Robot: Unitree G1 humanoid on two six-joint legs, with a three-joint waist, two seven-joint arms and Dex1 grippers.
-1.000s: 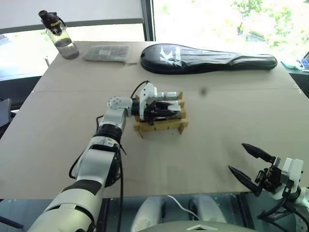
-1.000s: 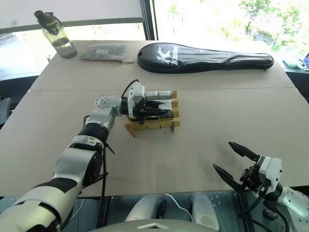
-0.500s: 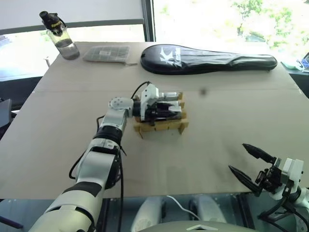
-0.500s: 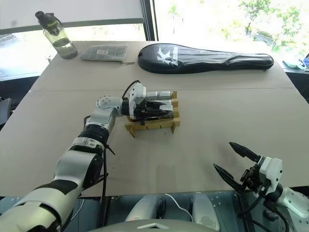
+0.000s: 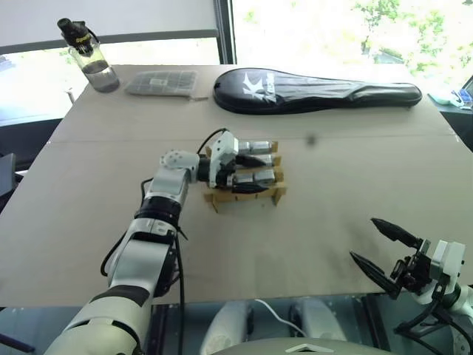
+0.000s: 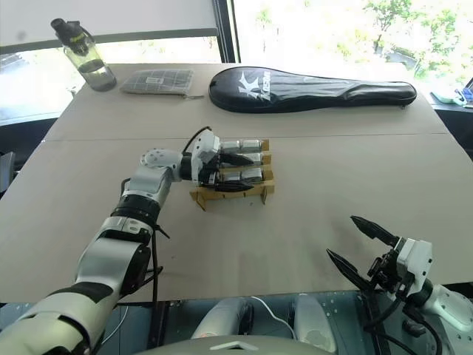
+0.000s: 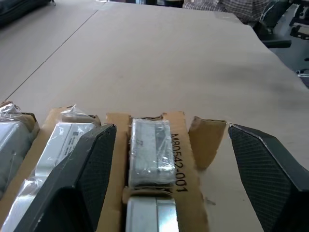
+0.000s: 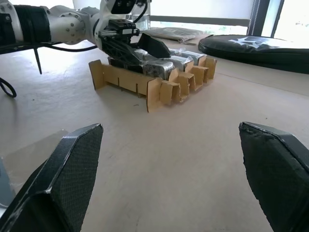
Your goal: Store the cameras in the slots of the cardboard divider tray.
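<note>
Tray: the small tan cardboard divider tray (image 5: 244, 194) is seen mid-table.
Cameras: silver-grey boxy cameras (image 5: 255, 176) are seated in the tray's slots; none is seen outside it, so storing is judged nearly done.
Left gripper (image 5: 247, 174): fingers are spread over the tray, nothing held.
Right gripper (image 5: 384, 250): fingers are wide apart, well away from the tray.

One tray, a handful of cameras, three odd items

One tan slotted cardboard divider tray (image 6: 230, 194) sits under the left gripper (image 6: 240, 172); at least four boxy silver-grey cameras (image 7: 150, 152) can be counted in it. Far beyond that hand: one clear black-capped water bottle (image 5: 89, 55), one flat grey checked zip pouch, one long black racket cover (image 5: 318, 89).
</note>
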